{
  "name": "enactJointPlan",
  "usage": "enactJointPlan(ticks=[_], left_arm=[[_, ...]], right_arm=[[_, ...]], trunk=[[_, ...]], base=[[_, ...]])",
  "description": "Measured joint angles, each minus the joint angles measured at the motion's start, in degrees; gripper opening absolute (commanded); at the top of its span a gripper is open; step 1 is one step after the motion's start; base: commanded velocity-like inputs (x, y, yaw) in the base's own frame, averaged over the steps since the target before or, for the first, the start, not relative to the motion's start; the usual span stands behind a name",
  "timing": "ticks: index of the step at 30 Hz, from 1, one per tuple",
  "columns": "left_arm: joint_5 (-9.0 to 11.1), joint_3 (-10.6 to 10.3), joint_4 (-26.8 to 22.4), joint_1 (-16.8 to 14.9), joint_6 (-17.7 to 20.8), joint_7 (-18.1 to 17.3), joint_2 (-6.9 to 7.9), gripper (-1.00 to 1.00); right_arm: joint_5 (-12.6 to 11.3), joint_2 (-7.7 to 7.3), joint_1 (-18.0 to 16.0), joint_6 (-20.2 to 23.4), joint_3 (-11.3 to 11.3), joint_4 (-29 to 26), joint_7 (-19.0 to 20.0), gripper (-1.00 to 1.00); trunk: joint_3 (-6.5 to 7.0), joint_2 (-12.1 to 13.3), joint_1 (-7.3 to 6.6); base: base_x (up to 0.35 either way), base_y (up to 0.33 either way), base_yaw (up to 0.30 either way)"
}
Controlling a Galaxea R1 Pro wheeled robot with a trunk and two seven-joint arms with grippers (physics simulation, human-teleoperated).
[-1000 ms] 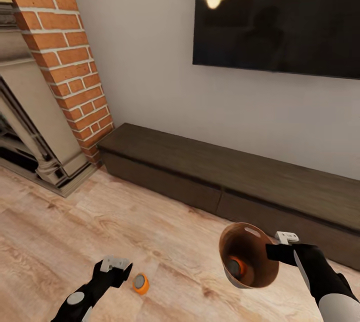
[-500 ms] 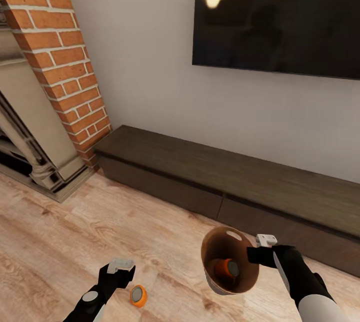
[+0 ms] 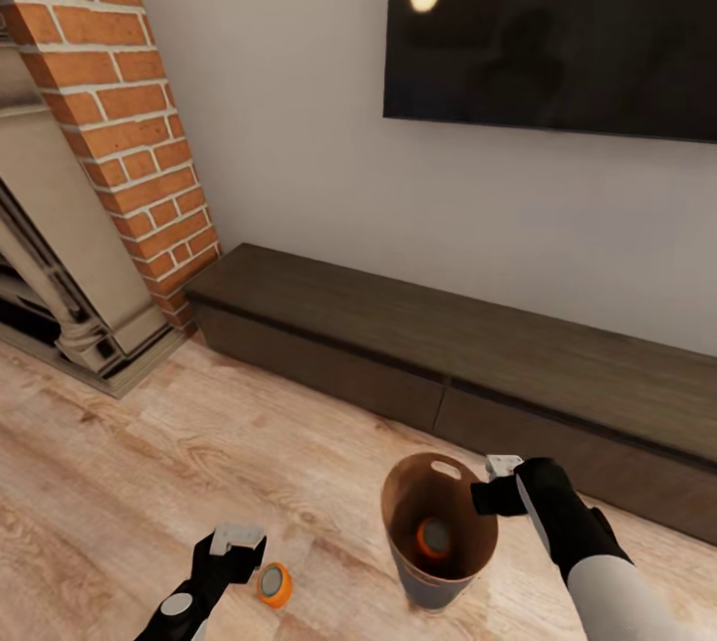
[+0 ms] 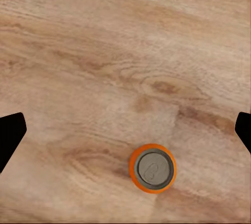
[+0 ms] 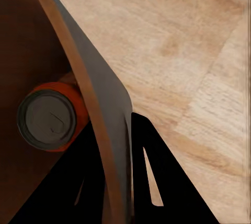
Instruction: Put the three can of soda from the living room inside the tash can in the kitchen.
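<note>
The right gripper (image 3: 495, 488) pinched the trash pail's (image 3: 438, 576) rim, one orange can (image 3: 433, 537) inside, while the wide-open left gripper (image 3: 237, 543) hovered above another can (image 3: 273, 583), apparently for pickup.

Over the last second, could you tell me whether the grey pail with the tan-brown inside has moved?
Yes. The grey pail, held at its rim by the right claw, has tipped upright and come closer to the orange can on the floor.

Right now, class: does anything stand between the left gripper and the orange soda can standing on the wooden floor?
Nothing visible does. The left gripper hangs open above the upright orange soda can, with bare wooden floor around the can.
</note>
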Motion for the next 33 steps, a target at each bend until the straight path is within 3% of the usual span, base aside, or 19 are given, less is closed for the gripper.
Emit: enactJointPlan(ticks=[3,7,9,13,16,20,25,33], left_arm=[[0.0,0.0,0.6,0.0,-0.1,0.0,-0.04,1.00],[0.0,-0.6,0.9,0.0,-0.2,0.0,-0.11,1.00],[0.0,-2.4,1.4,-0.1,-0.8,0.0,-0.29,1.00],[0.0,-4.0,3.7,-0.1,-2.9,0.0,-1.57,1.00],[0.1,-4.6,4.5,-0.4,-3.4,0.0,-2.96,1.00],[0.1,-4.8,5.1,-4.8,-3.0,0.0,-3.74,1.00],[0.2,-4.8,10.3,-10.3,-3.3,0.1,-3.92,1.00],[0.3,-4.1,13.7,-11.5,-3.8,0.1,-3.48,1.00]], right_arm=[[-1.0,-0.15,-1.9,2.1,0.2,-0.1,0.2,-1.00],[0.0,-0.23,-2.9,2.9,0.4,0.0,0.1,-1.00],[0.5,-0.25,-3.2,3.3,0.5,0.0,0.2,-1.00],[3.2,-0.21,-3.3,3.2,0.6,-0.1,0.3,-1.00],[2.9,-0.18,-3.3,3.4,0.6,-0.1,0.5,-1.00],[3.3,-0.18,-3.3,3.4,0.9,-0.1,0.6,-1.00],[3.1,-0.18,-3.3,3.5,2.1,-0.2,0.7,-1.00],[3.1,-0.18,-3.3,3.5,2.4,-0.2,0.7,-1.00]], trunk=[[-0.53,-1.2,0.66],[-1.26,-2.8,1.54],[-1.62,-3.6,1.98],[-2.34,-5.2,2.86],[-2.87,-6.4,3.52],[-3.59,-8.0,4.39],[-4.49,-10.0,5.49],[-5.93,-13.2,7.25]], base=[[0.000,0.000,0.000],[0.000,0.000,0.000],[0.000,0.000,0.000],[0.000,0.000,0.000],[0.000,0.000,0.000],[0.000,0.000,0.000],[0.000,0.000,0.000],[0.000,0.000,0.000]])
